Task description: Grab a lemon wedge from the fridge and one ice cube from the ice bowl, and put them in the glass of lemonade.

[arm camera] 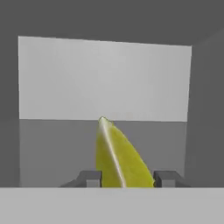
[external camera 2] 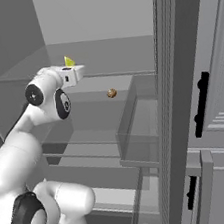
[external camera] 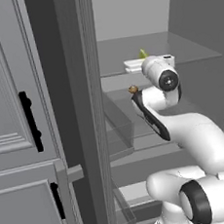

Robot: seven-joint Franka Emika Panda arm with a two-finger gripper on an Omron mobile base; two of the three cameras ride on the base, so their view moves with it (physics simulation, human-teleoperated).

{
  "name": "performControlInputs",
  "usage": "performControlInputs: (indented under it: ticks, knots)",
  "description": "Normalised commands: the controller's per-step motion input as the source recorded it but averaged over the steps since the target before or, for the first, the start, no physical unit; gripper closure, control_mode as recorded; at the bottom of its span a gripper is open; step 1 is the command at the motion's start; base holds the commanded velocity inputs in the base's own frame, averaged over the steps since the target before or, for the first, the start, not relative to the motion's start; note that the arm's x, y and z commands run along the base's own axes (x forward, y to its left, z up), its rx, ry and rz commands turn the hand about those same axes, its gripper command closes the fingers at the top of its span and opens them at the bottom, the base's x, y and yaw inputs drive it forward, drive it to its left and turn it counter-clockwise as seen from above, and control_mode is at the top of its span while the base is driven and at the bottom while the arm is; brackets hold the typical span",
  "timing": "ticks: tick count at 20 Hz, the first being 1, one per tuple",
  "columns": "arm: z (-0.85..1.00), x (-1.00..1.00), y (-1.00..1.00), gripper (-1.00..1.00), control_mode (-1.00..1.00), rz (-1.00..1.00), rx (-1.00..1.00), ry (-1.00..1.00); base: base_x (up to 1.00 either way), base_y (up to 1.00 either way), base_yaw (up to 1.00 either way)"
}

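My arm reaches into the open fridge [external camera: 185,47]. On its upper shelf [external camera 2: 121,50] stands the lemon wedge [arm camera: 118,157], bright yellow with its point up, also seen as the yellow tip [external camera: 142,54] [external camera 2: 69,62] just past my white hand. My gripper [arm camera: 127,178] has one dark fingertip against each side of the wedge, shut on it low down. The ice cube, the ice bowl and the glass of lemonade are out of view.
A small round brown thing [external camera: 133,88] [external camera 2: 111,93] lies on the shelf below. The open fridge door [external camera: 79,112] with its clear bin [external camera 2: 136,130] stands close beside the arm. Grey panelled cabinets [external camera: 12,119] [external camera 2: 218,70] with black handles flank the fridge.
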Motion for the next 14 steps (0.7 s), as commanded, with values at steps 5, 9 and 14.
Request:
performControlInputs:
  ticks: [5, 9, 14]
  knots:
    - [0.64, -1.0, 0.0, 1.0, -1.0, -0.05, 0.05, 0.06, 0.0, 0.0, 0.0]
    - [0.78, -1.0, 0.0, 1.0, -1.0, -0.06, 0.07, 0.32, 0.0, 0.0, 0.0]
    - [0.68, -1.0, 0.0, 1.0, -1.0, -0.06, 0.06, 0.47, 0.0, 0.0, 0.0]
